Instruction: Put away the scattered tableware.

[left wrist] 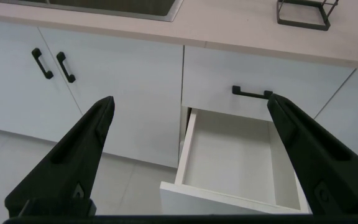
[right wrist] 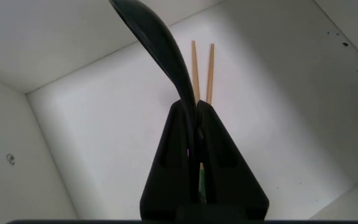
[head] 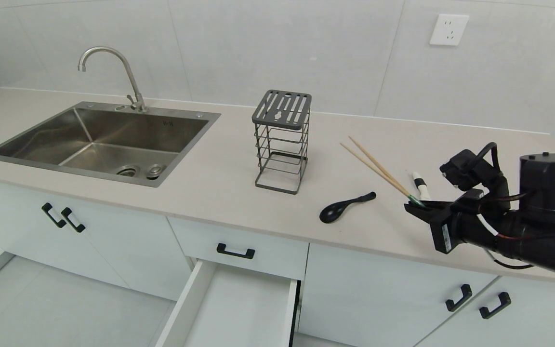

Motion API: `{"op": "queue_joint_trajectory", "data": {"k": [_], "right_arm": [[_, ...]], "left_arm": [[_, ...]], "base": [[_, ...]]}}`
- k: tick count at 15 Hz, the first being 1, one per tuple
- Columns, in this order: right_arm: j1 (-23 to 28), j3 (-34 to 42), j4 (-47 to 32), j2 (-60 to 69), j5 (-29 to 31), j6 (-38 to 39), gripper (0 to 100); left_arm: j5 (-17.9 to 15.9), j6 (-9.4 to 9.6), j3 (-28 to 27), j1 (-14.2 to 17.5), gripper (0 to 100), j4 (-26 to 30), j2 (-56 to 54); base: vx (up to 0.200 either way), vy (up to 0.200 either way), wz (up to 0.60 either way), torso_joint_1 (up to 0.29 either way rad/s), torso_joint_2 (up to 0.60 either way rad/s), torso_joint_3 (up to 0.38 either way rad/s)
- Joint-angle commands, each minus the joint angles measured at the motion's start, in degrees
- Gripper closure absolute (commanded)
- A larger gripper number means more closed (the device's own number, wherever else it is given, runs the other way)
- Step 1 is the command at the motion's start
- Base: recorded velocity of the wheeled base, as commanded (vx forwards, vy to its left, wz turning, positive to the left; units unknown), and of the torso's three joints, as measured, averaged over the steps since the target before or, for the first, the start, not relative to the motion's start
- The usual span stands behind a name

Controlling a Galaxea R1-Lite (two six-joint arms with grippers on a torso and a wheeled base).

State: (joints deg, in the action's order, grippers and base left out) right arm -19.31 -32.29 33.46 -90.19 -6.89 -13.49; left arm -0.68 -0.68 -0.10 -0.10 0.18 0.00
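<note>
My right pincer [head: 412, 206] sits clenched on the green-tipped ends of a pair of slim pale wooden chopsticks [head: 375, 167]. They run from the grip out over the pale beige worktop [head: 219, 178] towards the back wall, to the right of the dark grey wire cutlery holder with a slotted top [head: 282, 107]. Whether they rest on the surface or sit just off it I cannot tell. The hold is at the very ends, so most of each stick is unsupported. I judge that a lift could let them droop, twist or fan apart, and one could slide out. The sticks meet at my grip and stand a little apart at the far tips, which would make a narrow slot in the holder hard to hit with both. A glossy black spoon [head: 345, 206] lies near my pincer and a white-handled utensil with a dark band [head: 419, 183] close behind it, so a careless swing could knock either along the worktop. My left pincer [left wrist: 190, 106] hangs released, jaws wide, in front of the open white drawer [left wrist: 235, 155].
</note>
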Motion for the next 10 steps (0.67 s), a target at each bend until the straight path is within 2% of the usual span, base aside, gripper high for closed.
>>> {"op": "queue_joint_trajectory", "data": {"k": [1,10], "right_arm": [[-1.17,0.74,0.02,2.38,-0.06,-0.13,100],[-7.67,4.52,-0.06,5.72,-0.06,-2.15,100]], "left_arm": [[-0.02,-0.02,0.01,0.01,0,-0.01,0.09],[-0.02,-0.02,0.01,0.01,0,-0.01,0.09]], "base": [[0.0,0.0,0.0,0.0,0.0,0.0],[0.0,0.0,0.0,0.0,0.0,0.0]]}}
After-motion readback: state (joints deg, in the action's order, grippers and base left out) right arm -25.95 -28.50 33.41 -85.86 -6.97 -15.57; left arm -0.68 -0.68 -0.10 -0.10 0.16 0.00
